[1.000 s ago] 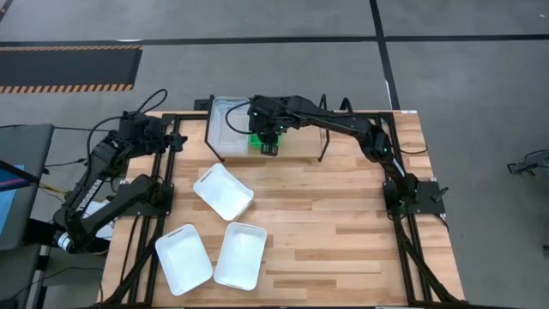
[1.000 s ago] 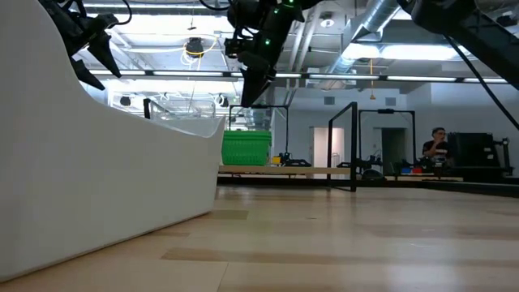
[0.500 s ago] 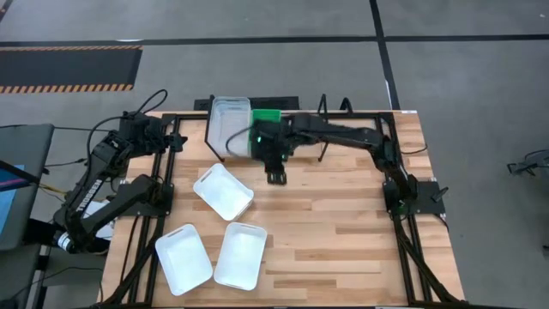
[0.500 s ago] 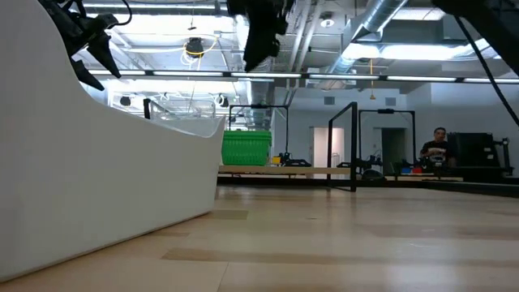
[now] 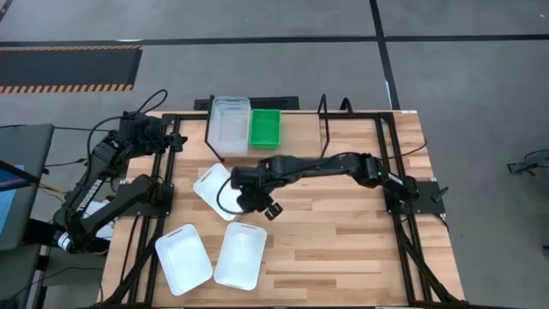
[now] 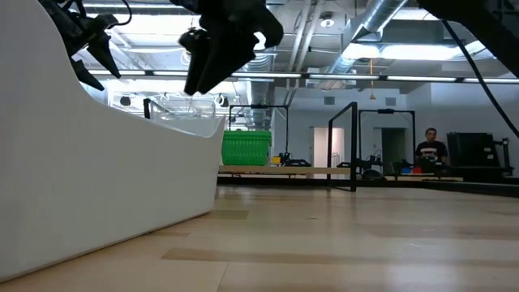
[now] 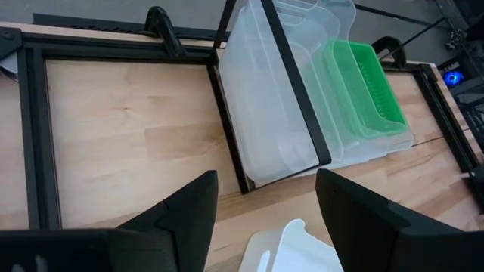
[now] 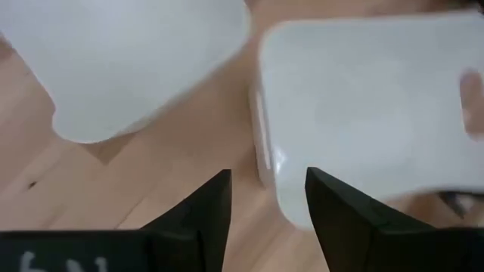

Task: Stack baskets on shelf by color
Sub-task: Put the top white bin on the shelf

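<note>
On the black shelf (image 5: 325, 117) at the table's far edge a clear basket (image 5: 230, 127) and a green basket (image 5: 264, 127) sit side by side. Three white baskets rest flat on the table: one (image 5: 223, 190) at centre left, two (image 5: 183, 257) (image 5: 240, 255) near the front edge. My right gripper (image 5: 272, 209) hangs open above the bare wood, just right of the centre-left white basket; its wrist view shows the open gripper (image 8: 267, 200) over two white baskets (image 8: 363, 106) (image 8: 121, 60). My left gripper (image 5: 153, 130) waits open at the far left, facing the shelf (image 7: 295, 98).
A black frame (image 5: 386, 163) runs round the wooden table top. Bare wood (image 5: 343, 232) lies right of the white baskets. In the low view a white basket (image 6: 81, 178) fills the left, with the green basket (image 6: 246, 148) behind it and a person (image 6: 430, 150) far off in the room.
My right gripper has swung from above the green basket on the shelf toward the table's near edge and left, sinking a little and rolling its wrist. It now hangs beside the centre-left white basket. The baskets have stayed where they were.
</note>
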`<action>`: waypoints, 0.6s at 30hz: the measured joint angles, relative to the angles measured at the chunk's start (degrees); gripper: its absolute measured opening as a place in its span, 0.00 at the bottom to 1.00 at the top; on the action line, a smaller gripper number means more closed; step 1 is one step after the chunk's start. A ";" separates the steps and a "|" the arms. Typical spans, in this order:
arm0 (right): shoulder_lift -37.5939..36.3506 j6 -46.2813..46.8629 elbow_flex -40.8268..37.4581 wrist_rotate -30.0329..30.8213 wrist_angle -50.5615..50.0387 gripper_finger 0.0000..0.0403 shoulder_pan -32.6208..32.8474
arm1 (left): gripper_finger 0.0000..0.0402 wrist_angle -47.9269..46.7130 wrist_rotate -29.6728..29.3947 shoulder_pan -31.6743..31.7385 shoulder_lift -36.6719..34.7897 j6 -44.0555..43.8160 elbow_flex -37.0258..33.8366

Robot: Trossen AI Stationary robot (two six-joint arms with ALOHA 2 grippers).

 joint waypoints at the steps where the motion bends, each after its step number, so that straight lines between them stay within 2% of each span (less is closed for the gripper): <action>1: 0.59 -1.22 0.00 -0.02 0.25 0.47 0.29 | 0.53 -0.01 0.02 -0.02 0.00 -0.02 0.00; 11: 6.46 -2.71 0.07 0.02 1.15 0.47 0.72 | 0.53 -0.27 -1.44 -0.01 0.00 -0.43 -0.02; 18: 6.20 0.06 0.03 0.20 0.43 0.45 0.13 | 0.53 -0.12 -1.93 -0.02 0.00 -1.18 -0.04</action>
